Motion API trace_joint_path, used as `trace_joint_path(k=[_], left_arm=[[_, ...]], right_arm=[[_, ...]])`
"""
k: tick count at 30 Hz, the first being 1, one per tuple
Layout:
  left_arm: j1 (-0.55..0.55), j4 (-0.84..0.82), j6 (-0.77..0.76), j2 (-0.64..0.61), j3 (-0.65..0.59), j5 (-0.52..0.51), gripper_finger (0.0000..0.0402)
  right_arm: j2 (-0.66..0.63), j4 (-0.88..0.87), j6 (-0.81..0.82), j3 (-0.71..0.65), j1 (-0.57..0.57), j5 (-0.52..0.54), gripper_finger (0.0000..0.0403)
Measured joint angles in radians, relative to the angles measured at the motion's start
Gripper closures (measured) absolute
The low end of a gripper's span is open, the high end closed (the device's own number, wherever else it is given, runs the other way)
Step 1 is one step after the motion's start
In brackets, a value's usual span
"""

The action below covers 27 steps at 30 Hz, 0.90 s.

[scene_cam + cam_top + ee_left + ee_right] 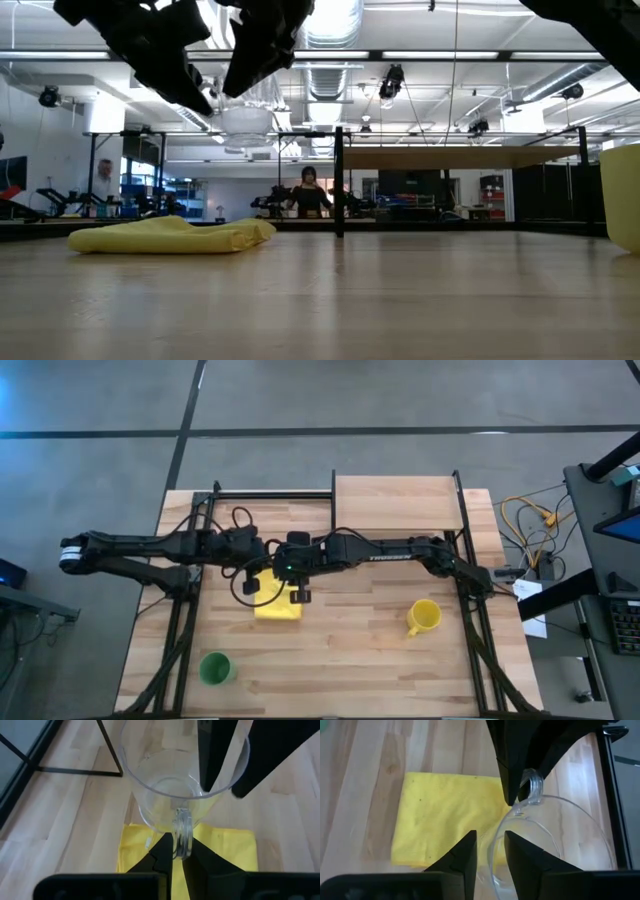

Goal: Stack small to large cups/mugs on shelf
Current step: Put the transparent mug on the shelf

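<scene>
The small clear cup (247, 120) hangs in the air above the flat yellow cloth (278, 603), between my two grippers at mid-table. My left gripper (181, 845) is shut on it. My right gripper (490, 842) is open; one finger (212, 755) stands inside the cup and the other (270, 755) outside, on either side of the wall. The yellow mug (424, 616) stands on the table to the right. The green cup (215, 668) stands near the near-left corner. The shelf (395, 502) is at the far edge. My left gripper pinches the clear cup's handle (182, 827) between its two fingers, coming from the table's left and slanting downward. The cup is lifted clear of the table, its open mouth upward, over the yellow cloth.
The yellow cloth (170, 236) lies flat under the cup. Black shelf posts (333, 510) stand at the far edge, and frame rails (470, 600) run along both sides of the table. People show in the room beyond.
</scene>
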Motion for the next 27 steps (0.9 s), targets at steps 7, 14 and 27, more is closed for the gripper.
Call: trace_joint_path(k=[7,14,27], left_arm=[[0.0,-0.016,-0.004,0.001,0.003,-0.004,0.0391],[-0.001,-0.015,-0.006,0.002,0.002,-0.021,0.0391],[0.001,0.076,-0.065,0.003,0.0,-0.019,0.0344]], right_arm=[[0.0,-0.001,0.008,0.0,0.001,0.04,0.0386],[-0.011,-0.009,0.052,0.0,0.008,0.044,0.0393],[-0.029,-0.115,0.053,0.021,0.019,0.112,0.0395]])
